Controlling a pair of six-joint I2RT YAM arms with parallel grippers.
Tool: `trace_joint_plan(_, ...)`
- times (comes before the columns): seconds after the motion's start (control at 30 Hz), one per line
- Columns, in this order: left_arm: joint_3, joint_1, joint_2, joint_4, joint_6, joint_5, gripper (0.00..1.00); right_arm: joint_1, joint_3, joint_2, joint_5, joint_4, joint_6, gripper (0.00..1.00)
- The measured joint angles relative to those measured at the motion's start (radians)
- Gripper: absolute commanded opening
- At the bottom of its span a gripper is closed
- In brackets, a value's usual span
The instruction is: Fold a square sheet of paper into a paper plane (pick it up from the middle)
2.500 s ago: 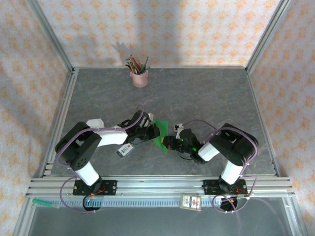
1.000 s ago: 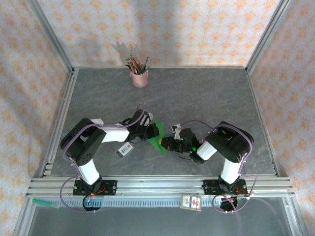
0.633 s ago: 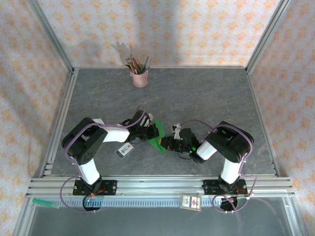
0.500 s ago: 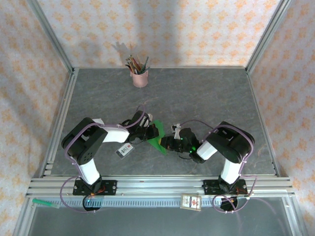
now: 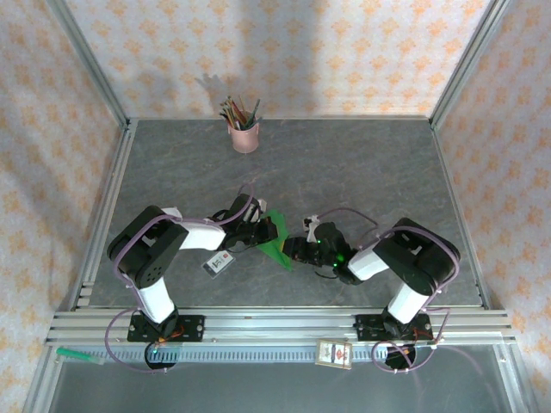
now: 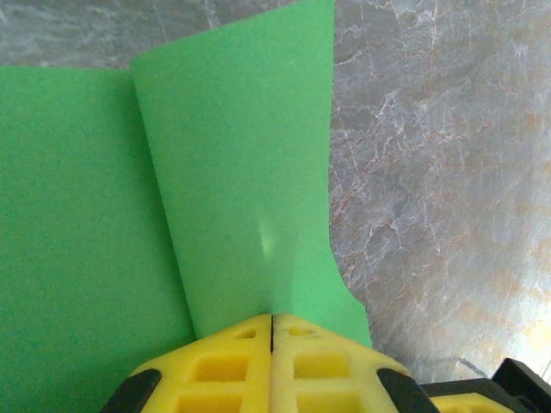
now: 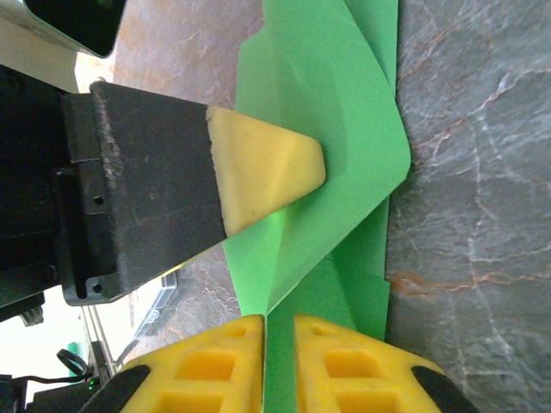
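The grey marbled bench (image 5: pixel 344 172) carries all items. The bright green creased sheet of paper (image 5: pixel 279 244) sits near the bench centre, offset toward 6 o'clock in the top view, and is partly folded. The left gripper (image 6: pixel 272 320) reaches in from the sheet's 9 o'clock side, its yellow fingers pressed together and pinching the sheet. The right gripper (image 7: pixel 278 323) is at the sheet's 4 o'clock side, fingers slightly spread, with a fold of paper in the gap. A small white dark-bordered card (image 5: pixel 219 263) lies at 8 o'clock of the sheet.

On the worktop (image 5: pixel 362 172), the square sheet of paper (image 5: pixel 277 243) sits between left claw (image 5: pixel 263 234) and right claw (image 5: pixel 292 250); a card (image 5: pixel 219 263) lies at its left, a pencil cup (image 5: pixel 244 136) well behind.
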Motion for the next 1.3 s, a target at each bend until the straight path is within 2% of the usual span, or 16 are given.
trace_joint_plan(0.17,0.000,0.000,0.000,0.000,0.000,0.000,0.08,0.000,-0.004,-0.063,0.021,-0.059,-0.029,0.20)
trace_joint_plan(0.33,0.000,0.000,0.000,0.000,0.000,0.000,0.08,0.040,-0.008,-0.189,0.122,-0.191,-0.090,0.24)
trace_joint_plan(0.43,0.000,0.000,0.000,0.000,0.000,0.000,0.08,0.089,0.002,-0.244,0.201,-0.279,-0.126,0.28)
trace_joint_plan(0.53,0.000,0.000,0.000,0.000,0.000,0.000,0.08,0.134,0.023,-0.257,0.279,-0.357,-0.158,0.38)
trace_joint_plan(0.67,0.000,0.000,0.000,0.000,0.000,0.000,0.08,0.178,0.060,-0.253,0.362,-0.444,-0.191,0.43)
trace_joint_plan(0.9,0.000,0.000,0.000,0.000,0.000,0.000,0.08,0.205,0.141,-0.172,0.417,-0.503,-0.232,0.43)
trace_joint_plan(1.3,0.000,0.005,0.000,-0.003,0.002,0.001,0.09,0.212,0.176,-0.116,0.455,-0.559,-0.253,0.36)
